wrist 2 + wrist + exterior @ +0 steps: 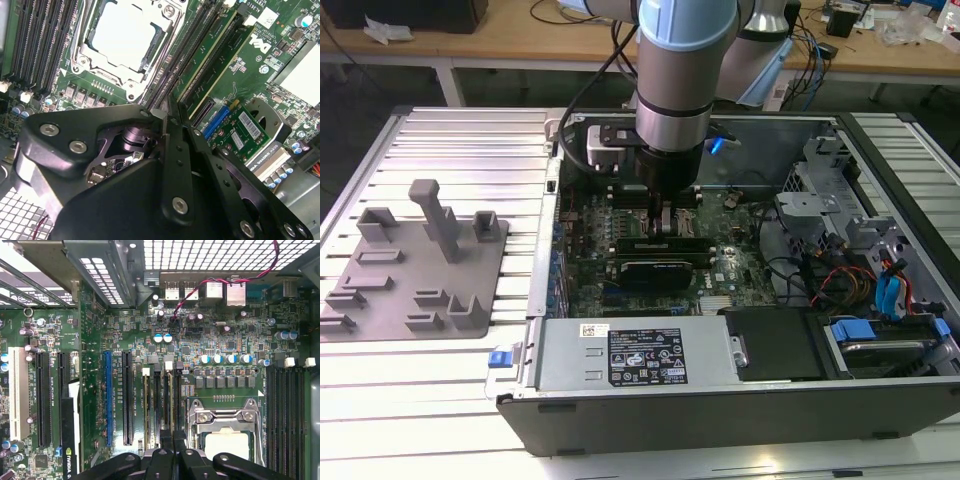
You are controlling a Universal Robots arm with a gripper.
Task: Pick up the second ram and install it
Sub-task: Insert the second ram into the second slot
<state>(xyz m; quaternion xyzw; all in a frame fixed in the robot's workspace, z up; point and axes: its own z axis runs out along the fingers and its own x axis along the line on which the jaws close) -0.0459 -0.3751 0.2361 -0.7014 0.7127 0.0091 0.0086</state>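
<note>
On a slatted metal table (440,130) lies an open computer case (720,400). The memory stick (210,42), thin, light and brittle, best held by its long edges, stands in the slots beside the processor socket (122,32). The gripper (165,117) hangs just over it, jaws closed on it.

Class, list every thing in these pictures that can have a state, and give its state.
computer case: lying flat, side open.
gripper: jaws shut on the second ram.
second ram: on edge, in line with a memory slot beside the CPU socket.
CPU socket: retention frame closed.
expansion card: seated on the board.
</note>
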